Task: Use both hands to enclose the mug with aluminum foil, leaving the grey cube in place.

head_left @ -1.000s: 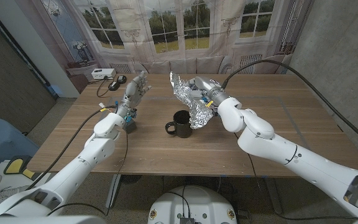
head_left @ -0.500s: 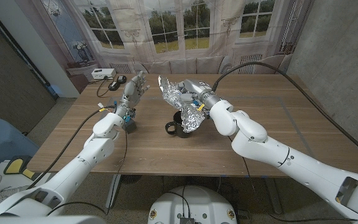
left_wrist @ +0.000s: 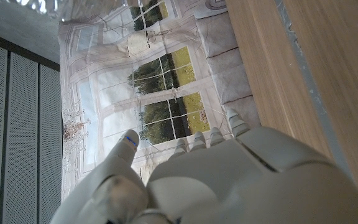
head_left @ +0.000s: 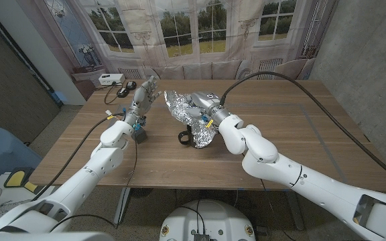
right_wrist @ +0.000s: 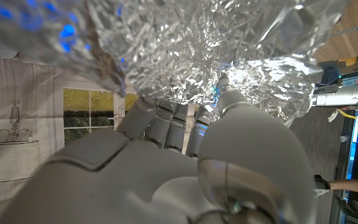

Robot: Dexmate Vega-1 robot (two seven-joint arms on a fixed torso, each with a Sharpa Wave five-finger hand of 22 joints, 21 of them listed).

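Note:
A black mug (head_left: 187,138) stands mid-table, mostly covered by a crumpled sheet of aluminum foil (head_left: 182,106); only its lower side and handle show. My right hand (head_left: 206,108) grips the foil from behind and holds it over the mug. In the right wrist view the foil (right_wrist: 197,50) spreads above the fingers of my right hand (right_wrist: 166,168). My left hand (head_left: 145,94) is raised left of the foil with fingers apart, holding nothing and not touching the foil. Its back (left_wrist: 222,180) shows in the left wrist view. The grey cube (head_left: 140,136) sits on the table under my left wrist.
A white box (head_left: 110,79) and a dark cable lie at the table's far left corner. A thick black cable (head_left: 280,70) arcs over the table's right half. The wooden table (head_left: 300,127) is bare to the right and in front of the mug.
My right hand has carried the foil leftward and down, from beside the mug to over it. The mug's rim is now covered. My left hand has hardly moved.

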